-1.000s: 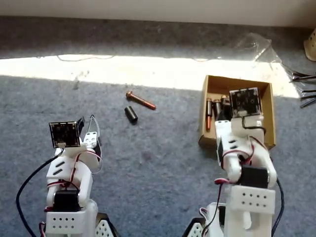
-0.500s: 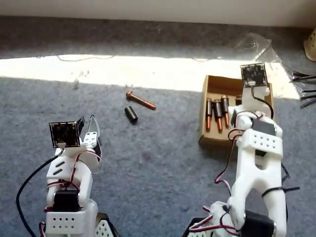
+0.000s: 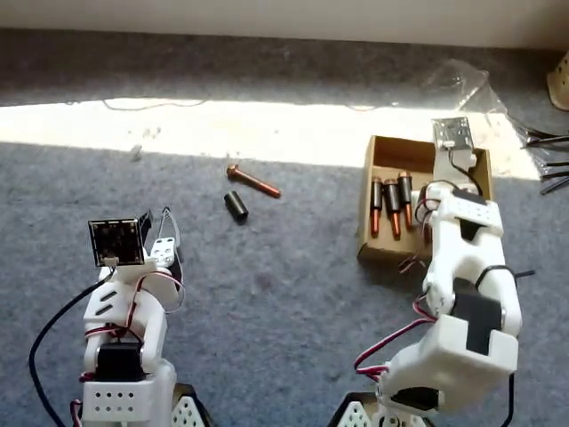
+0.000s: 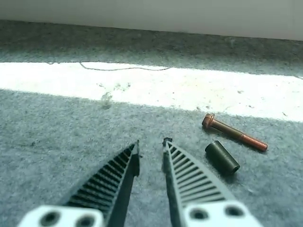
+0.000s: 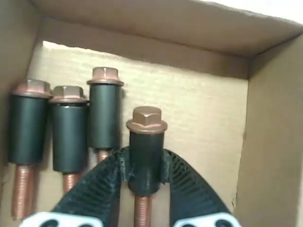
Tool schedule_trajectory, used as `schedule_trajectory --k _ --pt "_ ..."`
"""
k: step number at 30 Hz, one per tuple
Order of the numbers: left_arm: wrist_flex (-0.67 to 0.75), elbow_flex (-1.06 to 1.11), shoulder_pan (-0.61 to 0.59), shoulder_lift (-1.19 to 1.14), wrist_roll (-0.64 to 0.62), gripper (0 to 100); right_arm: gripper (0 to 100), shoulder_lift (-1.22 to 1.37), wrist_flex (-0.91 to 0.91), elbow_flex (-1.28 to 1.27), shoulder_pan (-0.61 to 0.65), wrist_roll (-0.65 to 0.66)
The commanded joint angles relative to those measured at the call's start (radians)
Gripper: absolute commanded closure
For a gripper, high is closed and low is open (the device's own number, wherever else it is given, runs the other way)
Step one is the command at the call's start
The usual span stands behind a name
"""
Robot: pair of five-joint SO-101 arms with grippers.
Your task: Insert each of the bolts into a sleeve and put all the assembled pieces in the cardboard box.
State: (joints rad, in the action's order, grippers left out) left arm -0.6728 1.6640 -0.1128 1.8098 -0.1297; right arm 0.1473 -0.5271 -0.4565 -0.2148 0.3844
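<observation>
Grey felt over the bench, and on the left no movement at all: same spot for the left gripper (image 4: 150,143) as a second ago, fingers (image 4: 118,175) a little apart, nothing between them. Just ahead of it, untouched as well, the loose bolt (image 3: 252,181) and, near it but not touching, the bare sleeve (image 3: 236,205), one pair yet to mate.

Now across to the right, and here the action: stretched well forward over the cardboard box (image 3: 384,142) now, the right arm (image 3: 462,258), where a second ago it was already reaching over the box, only higher. Down inside, three assembled pieces (image 5: 66,125) side by side on the box floor. Next to them a fourth assembled piece (image 5: 146,142), clamped at the sleeve by the fingers of the right gripper (image 5: 144,165), bolt head toward the far wall.

Looks like delivery nearly made, release not yet. After that, only the pair on the bench to do.
</observation>
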Motion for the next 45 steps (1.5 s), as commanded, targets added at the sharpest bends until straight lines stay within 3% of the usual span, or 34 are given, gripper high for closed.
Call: schedule_trajectory --k 1,8,19,27,36,42,45 --pt "0.023 -0.005 -0.01 0.013 0.009 91 99.1 0.035 0.031 0.11 -0.012 0.011" --pt "0.023 -0.002 -0.01 0.013 0.009 91 85.6 0.067 0.031 0.125 -0.007 0.011" --pt "0.025 0.004 -0.01 0.013 0.009 91 85.3 -0.136 -0.054 0.119 0.048 0.011" --pt "0.02 -0.013 -0.053 0.013 0.008 91 85.3 -0.366 -0.199 0.114 0.209 0.011" --pt "0.006 -0.053 -0.087 0.013 0.003 91 85.3 -0.453 -0.326 0.114 0.45 0.009" --pt "-0.235 -0.191 -0.084 0.013 0.008 91 85.3 -0.453 -0.341 0.119 0.578 0.009" --pt "-0.282 -0.22 -0.085 0.013 0.008 91 85.3 -0.453 -0.341 0.122 0.638 0.009"
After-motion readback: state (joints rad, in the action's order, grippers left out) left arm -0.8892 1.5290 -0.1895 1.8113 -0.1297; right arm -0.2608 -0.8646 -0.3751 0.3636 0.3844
